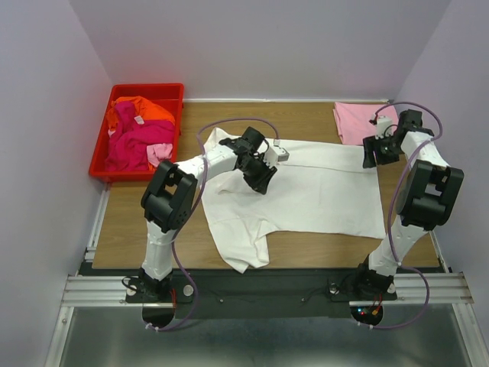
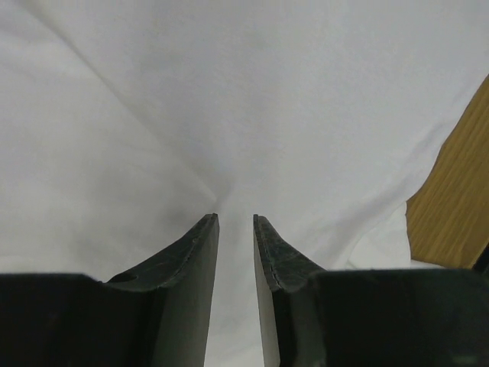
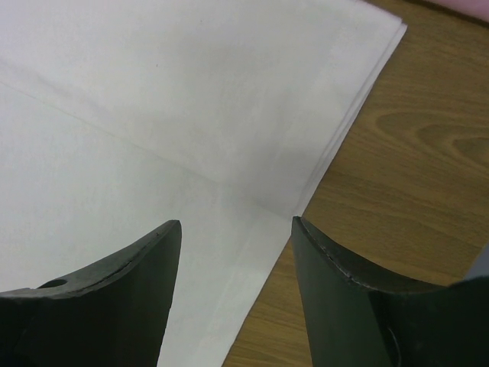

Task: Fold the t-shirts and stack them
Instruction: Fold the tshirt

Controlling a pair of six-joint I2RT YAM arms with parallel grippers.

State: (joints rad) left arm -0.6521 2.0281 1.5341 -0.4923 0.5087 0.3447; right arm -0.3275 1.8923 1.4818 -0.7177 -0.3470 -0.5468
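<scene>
Gripper on the left arm [image 2: 235, 218] stands nearly closed, empty, just over the white t-shirt [image 1: 321, 191], which lies spread across the middle of the desk [image 1: 321, 248]. Right gripper [image 3: 235, 222] hangs wide apart over that shirt's right hem, holding nothing. Pink t-shirt [image 1: 355, 122] lies far right; orange and magenta t-shirts [image 1: 136, 134] fill the red bin [image 1: 99, 153], far left.
</scene>
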